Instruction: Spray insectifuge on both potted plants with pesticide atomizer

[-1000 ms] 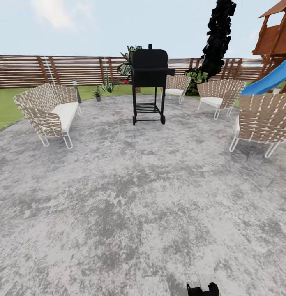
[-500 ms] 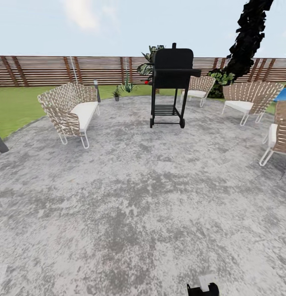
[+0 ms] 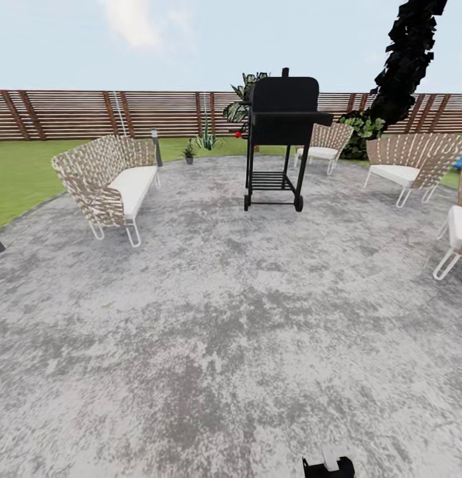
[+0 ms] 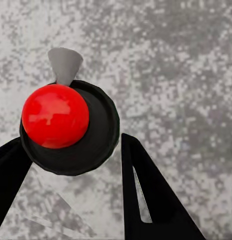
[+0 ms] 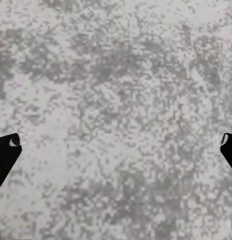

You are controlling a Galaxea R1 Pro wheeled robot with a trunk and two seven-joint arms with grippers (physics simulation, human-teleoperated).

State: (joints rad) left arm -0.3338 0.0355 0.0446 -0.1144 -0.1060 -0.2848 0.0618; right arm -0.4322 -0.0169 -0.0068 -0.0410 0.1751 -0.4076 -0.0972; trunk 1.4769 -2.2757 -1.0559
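Clamping the atomizer (image 4: 63, 125), the left end effector (image 4: 71, 170) grips tight. Right end effector (image 5: 116, 145) spread wide over patio (image 3: 231, 318); potted plant (image 3: 188, 153) upper centre-left.

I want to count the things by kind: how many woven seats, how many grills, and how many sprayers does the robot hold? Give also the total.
Woven seats: 4
Black grill: 1
Sprayer, held in the left gripper: 1
Total: 6
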